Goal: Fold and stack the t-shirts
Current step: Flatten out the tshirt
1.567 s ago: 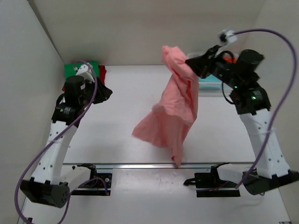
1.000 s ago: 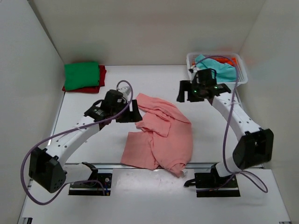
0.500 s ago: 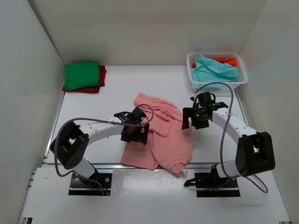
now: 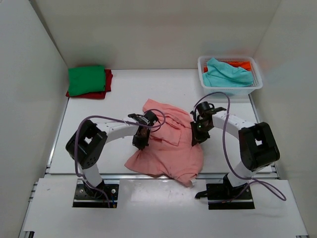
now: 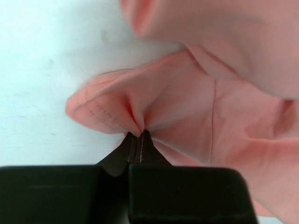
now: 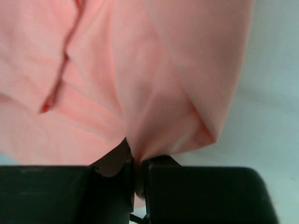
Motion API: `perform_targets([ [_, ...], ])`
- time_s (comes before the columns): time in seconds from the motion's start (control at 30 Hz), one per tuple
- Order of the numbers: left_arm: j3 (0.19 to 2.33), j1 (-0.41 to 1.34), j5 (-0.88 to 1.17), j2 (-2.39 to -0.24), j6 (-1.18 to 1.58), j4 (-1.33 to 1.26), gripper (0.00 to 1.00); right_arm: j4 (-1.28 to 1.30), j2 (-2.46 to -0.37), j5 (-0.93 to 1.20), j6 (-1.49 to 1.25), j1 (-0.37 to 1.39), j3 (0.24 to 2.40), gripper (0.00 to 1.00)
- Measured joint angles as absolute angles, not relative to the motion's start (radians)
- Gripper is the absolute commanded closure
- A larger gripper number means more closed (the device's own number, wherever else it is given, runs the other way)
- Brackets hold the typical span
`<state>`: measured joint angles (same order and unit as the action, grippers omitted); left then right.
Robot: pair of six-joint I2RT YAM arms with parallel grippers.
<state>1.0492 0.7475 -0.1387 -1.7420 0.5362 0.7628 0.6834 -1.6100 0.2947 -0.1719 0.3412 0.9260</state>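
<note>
The salmon-pink t-shirt (image 4: 171,146) lies crumpled on the white table near the front middle. My left gripper (image 4: 139,140) is low at the shirt's left edge and shut on a pinch of its cloth (image 5: 140,116). My right gripper (image 4: 196,134) is low at the shirt's right edge and shut on a fold of the same shirt (image 6: 154,116). A folded green t-shirt (image 4: 86,79) lies on a red one (image 4: 106,84) at the back left. A teal t-shirt (image 4: 225,73) and an orange one (image 4: 242,64) lie in the basket.
The white lattice basket (image 4: 255,85) stands at the back right corner. White walls close in the table on the left, back and right. A metal rail (image 4: 163,174) runs along the front edge by the arm bases.
The shirt was hanging from the raised right gripper, then dropped onto the table. Both arms came down to it, and each gripper is now shut on one of its side edges.
</note>
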Motion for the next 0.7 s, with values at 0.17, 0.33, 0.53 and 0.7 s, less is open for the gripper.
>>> perform_targets([
  [0.17,1.053,0.559,-0.188,-1.726,0.505,0.732,1.00,0.724,-1.563,0.300,-0.182,0.279,1.062,1.00],
  [0.33,1.114,0.290,-0.216,-1.666,0.491,0.677,1.00,0.672,-1.543,0.368,-0.209,0.265,1.157,0.51],
  [0.53,1.293,0.215,-0.336,-1.676,0.448,0.713,1.00,0.673,-1.545,0.350,-0.210,0.335,1.131,0.42],
  [0.7,1.536,0.203,-0.340,-1.744,0.406,0.736,0.54,0.657,-1.546,0.323,-0.203,0.353,1.105,0.42],
])
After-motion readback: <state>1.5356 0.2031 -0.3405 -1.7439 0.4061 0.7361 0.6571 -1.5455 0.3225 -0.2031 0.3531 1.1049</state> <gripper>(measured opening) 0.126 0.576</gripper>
